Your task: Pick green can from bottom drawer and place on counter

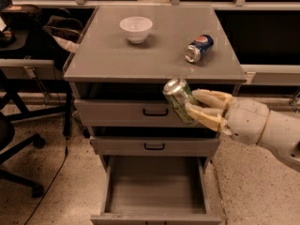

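My gripper (199, 106) reaches in from the right and is shut on the green can (179, 99). It holds the can tilted, silver top up and to the left, in front of the top drawer and just below the counter's (108, 55) front edge. The bottom drawer (154, 191) is pulled open below; its flat grey floor shows nothing in it.
A white bowl (136, 28) stands on the counter at the back left. A blue-and-red can (198, 48) lies on its side at the right. Two shut drawers with black handles (155, 112) are above the open one. An office chair base (18, 163) and a cable are at the left.
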Robot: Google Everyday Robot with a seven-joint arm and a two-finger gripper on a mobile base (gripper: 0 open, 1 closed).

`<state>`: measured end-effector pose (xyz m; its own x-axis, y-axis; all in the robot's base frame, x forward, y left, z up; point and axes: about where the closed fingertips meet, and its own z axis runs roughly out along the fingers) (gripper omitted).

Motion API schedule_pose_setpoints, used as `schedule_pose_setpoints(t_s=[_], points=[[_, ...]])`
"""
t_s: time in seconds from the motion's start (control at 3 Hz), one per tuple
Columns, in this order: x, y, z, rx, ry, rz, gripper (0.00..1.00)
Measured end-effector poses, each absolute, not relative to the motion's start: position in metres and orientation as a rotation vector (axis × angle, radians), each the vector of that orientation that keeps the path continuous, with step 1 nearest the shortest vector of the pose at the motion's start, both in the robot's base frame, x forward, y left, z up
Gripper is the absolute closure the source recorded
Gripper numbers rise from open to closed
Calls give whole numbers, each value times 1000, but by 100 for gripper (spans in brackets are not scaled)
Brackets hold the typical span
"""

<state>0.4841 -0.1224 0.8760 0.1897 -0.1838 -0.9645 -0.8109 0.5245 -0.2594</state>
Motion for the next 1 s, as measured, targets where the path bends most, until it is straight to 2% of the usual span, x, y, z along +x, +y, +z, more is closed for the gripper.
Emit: schedule_pose_setpoints(t_s=[0.33,0.67,1.0], points=[[493,-115,900,-959,1319,536,100],[514,-73,935,-970,1297,563,100],[513,-72,935,-967,1298,563,100]])
